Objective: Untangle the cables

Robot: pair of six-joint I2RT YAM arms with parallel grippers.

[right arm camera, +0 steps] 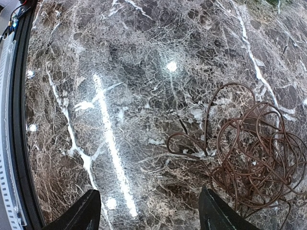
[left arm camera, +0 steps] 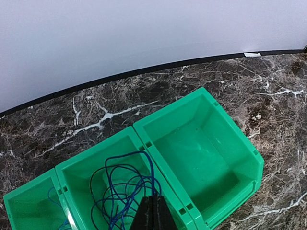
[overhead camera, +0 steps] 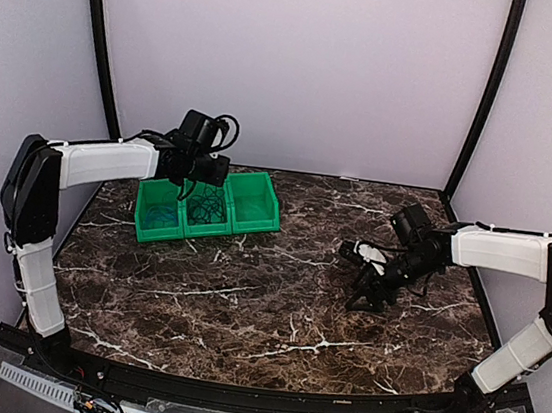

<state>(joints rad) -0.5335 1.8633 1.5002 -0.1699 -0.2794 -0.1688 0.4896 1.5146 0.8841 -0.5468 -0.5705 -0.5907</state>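
**Left gripper clamped over the bin, right gripper spread above a loose cable**

The left gripper point(left arm camera: 152, 201) hangs over the middle compartment of the green three-compartment bin point(left arm camera: 235, 129), its fingers pressed tight together. Strands of the blue cable point(left arm camera: 122, 189) rise straight to the tips and look pinched there. Most of that cable lies as thin loops on the floor of the middle compartment, and a separate, lighter blue cable lies in the bin's left compartment. The bin's right compartment holds nothing that shows. The bin itself sits on the dark marble table point(left arm camera: 96, 110), close to the back wall.

Well to the right of the bin, the right gripper point(right arm camera: 149, 191) hovers above the table with its two fingers spread wide and nothing between them. Another cable point(right arm camera: 254, 153), which looks brown in the wrist view, lies outside the bin as a bunch of overlapping loops flat on the marble. It sits just beside the right finger, with one loose end trailing towards the gap between the fingers.
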